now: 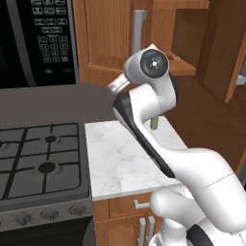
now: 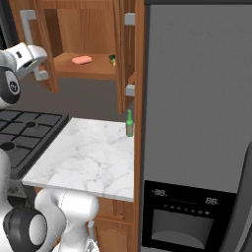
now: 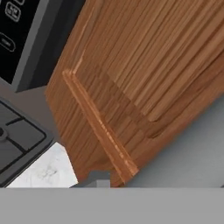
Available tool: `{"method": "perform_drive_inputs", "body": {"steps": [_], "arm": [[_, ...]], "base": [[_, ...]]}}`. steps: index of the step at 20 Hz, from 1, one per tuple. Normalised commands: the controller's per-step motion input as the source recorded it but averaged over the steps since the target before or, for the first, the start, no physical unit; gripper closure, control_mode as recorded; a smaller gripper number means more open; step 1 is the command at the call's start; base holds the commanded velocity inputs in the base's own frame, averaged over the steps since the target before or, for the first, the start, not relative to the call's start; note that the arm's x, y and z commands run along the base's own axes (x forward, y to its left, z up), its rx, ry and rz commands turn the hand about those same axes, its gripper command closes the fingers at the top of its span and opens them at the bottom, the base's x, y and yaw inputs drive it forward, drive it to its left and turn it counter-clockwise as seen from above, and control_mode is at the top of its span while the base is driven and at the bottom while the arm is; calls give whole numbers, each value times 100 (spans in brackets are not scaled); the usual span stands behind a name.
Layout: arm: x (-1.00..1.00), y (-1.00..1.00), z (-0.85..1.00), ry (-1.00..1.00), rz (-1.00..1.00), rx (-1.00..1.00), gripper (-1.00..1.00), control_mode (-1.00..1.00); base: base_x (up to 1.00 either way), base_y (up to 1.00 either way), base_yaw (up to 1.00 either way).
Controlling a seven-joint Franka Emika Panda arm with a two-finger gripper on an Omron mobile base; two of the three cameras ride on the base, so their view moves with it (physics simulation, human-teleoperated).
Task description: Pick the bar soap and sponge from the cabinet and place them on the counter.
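The gripper (image 2: pixel 39 74) is hovering by the open cabinet (image 2: pixel 83 29) door's handle; whether its jaws are apart, I cannot tell. The soap (image 2: pixel 81 60) is lying on the shelf, the sponge (image 2: pixel 112 60) further right. A green bottle (image 2: pixel 130 124) is standing on the counter (image 2: pixel 88 157).

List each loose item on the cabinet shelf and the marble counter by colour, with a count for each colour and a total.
Salmon-pink: 1, the bar soap
Yellow and dark green: 1, the sponge, partly hidden by the cabinet door
Green: 1, the bottle on the counter
Total: 3
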Motion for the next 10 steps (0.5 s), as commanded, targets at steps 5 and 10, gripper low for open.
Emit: {"method": "perform_drive_inputs", "body": {"steps": [5,10], "arm": [[-29,87,-14,6,-3,-8,100,-100],[-4,45,-6,4,-3,-8,100,-100]], "base": [[0,0,0],[0,0,0]]}}
